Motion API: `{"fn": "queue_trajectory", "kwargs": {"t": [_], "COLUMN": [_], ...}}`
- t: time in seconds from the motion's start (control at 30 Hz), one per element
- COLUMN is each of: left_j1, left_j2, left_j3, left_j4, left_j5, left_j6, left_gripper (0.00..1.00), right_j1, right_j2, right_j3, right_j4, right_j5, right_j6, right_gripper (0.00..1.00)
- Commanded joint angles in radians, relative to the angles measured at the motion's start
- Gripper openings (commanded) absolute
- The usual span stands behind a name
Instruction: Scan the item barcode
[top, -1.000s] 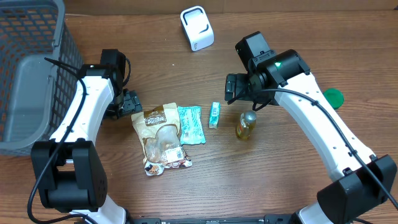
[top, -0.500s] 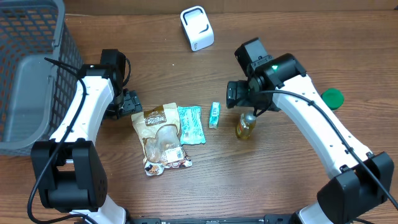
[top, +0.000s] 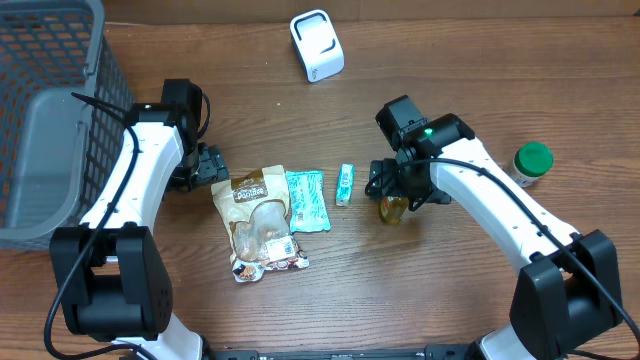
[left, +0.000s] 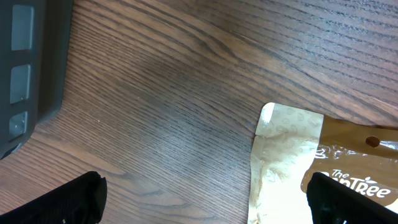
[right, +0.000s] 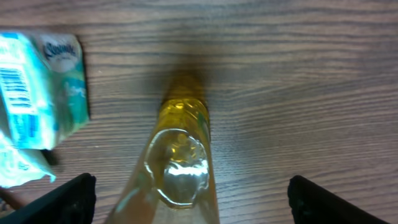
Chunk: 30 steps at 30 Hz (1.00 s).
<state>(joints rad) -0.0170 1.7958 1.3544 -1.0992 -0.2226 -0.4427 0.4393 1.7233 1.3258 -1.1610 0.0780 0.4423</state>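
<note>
right tool (right: 200, 200): jaws wide apart, one finger each side of the bottle (right: 180, 155), neither pad touching it, so it's straddling and nothing is clamped yet

reads as a pre-grasp: coming at the bottle from above and slightly to one side, so the jaws can shut on the body below the cap

bottle = the item, I'd say; upright on the bench (top: 470, 60), yellow liquid, just right of the small tissue pack (right: 43, 87) but clear of it, so there's room for the left finger

no barcode visible on the bottle in any view, so expect it'll need turning once lifted; the tissue pack's barcode faces up, but that's not what the tool is centred on

white scanner unit (top: 317, 45) sits at the far edge, well apart from the bottle; guessing that's the reader, so the item must be carried to it. can't tell which way its window faces

left tool (left: 208, 205): also fully apart, empty, hovering over bare bench just beside the top corner of the snack pouch (left: 311, 168); looks parked clear of the right arm's path

the rest isn't in play: teal packet (top: 307, 200) between pouch and tissue pack, green-capped jar (top: 532, 160) to the right, grey basket (top: 50, 100) on the left, likely the drop-off

risk: bottle is narrow and smooth, so an off-centre close could tip it toward the tissue pack
</note>
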Motion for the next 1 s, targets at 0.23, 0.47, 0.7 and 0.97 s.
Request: {"fn": "queue_trajectory", "kwargs": {"t": [0.23,0.47,0.7,0.97], "left_j1": [0.003,0.003,0.003,0.003], "left_j2": [0.011,0.011,0.011,0.011], "left_j3": [0.000,0.000,0.000,0.000], "left_j4": [0.001,0.001,0.001,0.001], "left_j5": [-0.020,-0.020,-0.021,-0.020], "left_j6": [-0.007,-0.007,-0.007,-0.007], "left_gripper": [0.99,0.99,0.99,0.99], "right_j1": [-0.003,-0.003,-0.003,-0.002], "right_j2": [-0.012,-0.024,-0.044,-0.044], "right_j3": [-0.008,0.034,0.056,0.053], "right_j4": [0.008,0.004,0.004,-0.011], "right_j5": [-0.021,-0.011,-0.036,-0.058], "right_j6": [-0.002,-0.002,-0.002,-0.002], "right_gripper": [0.72,0.80,0.80,0.74]}}
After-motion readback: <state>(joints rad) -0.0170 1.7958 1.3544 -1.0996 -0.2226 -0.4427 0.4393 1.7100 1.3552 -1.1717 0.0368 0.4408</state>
